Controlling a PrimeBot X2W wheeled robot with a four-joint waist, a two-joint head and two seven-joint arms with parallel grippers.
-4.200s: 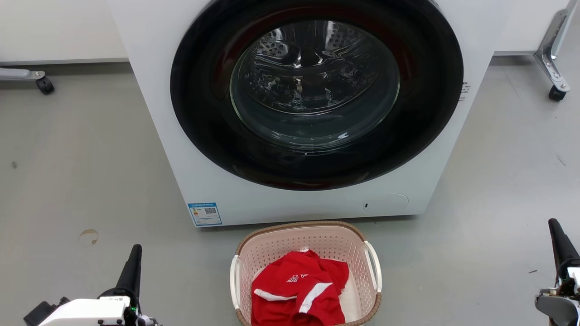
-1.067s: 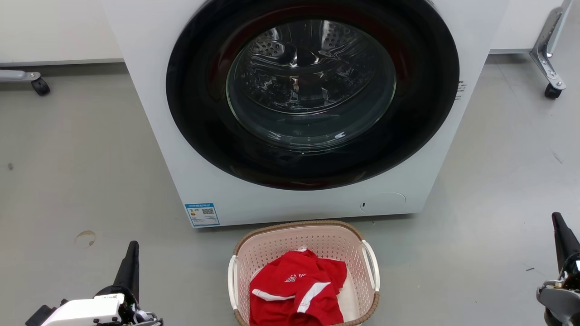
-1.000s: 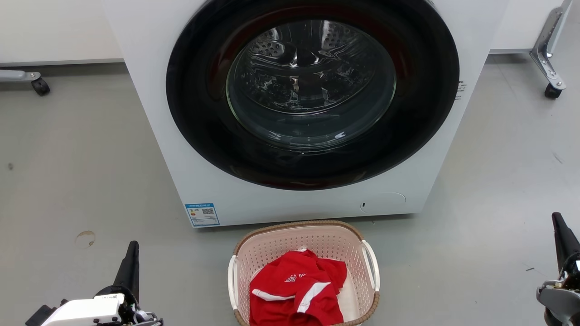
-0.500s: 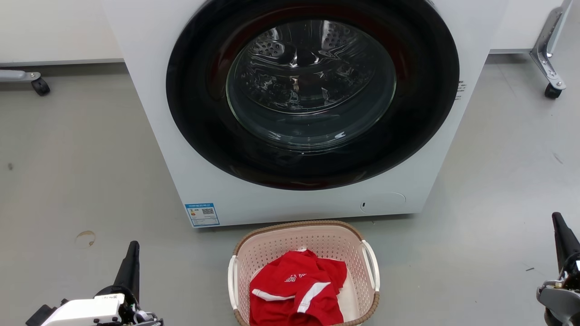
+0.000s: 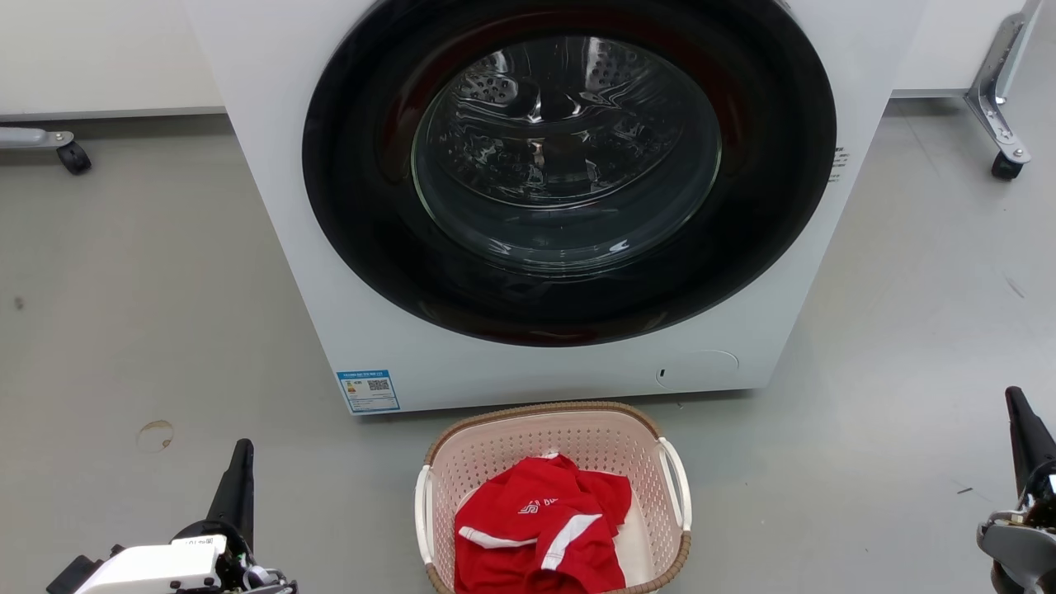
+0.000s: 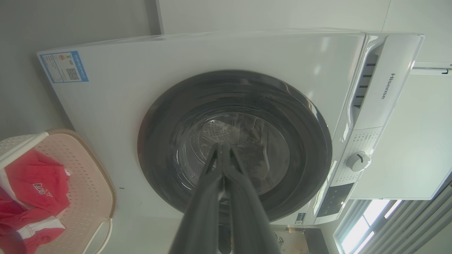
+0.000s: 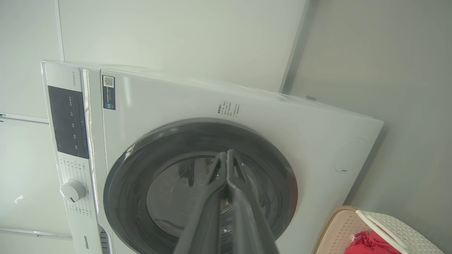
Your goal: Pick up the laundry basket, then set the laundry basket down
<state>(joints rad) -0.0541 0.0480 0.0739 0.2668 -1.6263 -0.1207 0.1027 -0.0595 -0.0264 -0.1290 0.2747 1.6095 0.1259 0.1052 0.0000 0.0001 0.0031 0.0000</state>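
The pale pink-cream perforated plastic laundry basket (image 5: 528,445), a rounded rectangle with a brown woven-look rim, stands on the grey concrete floor (image 5: 124,330) just in front of the white front-loading washing machine (image 5: 330,272), its far rim close to the machine's base. A crumpled red garment with white stripes (image 5: 540,528) lies inside it, covering most of the bottom. The basket's two white side handles are both free: the one on the robot's left (image 5: 423,511) and the one on the right (image 5: 678,483) have nothing touching them. The left gripper (image 5: 245,447) sits at the lower left of the head view, its long dark fingers pointing up and pressed together with nothing between them (the left wrist view shows the tips meeting against the round dark glass door (image 5: 569,165)). The right gripper (image 5: 1012,394) is at the lower right edge, its fingers likewise closed on nothing, their tips touching in the right wrist view. Both grippers are well apart from the basket, which lies between them. A small blue-bordered label (image 5: 369,390) is stuck to the machine's lower left corner, and a faint round stain (image 5: 155,435) marks the floor near the left gripper. Black caster wheels stand at the far left (image 5: 74,157) and far right (image 5: 1002,165).
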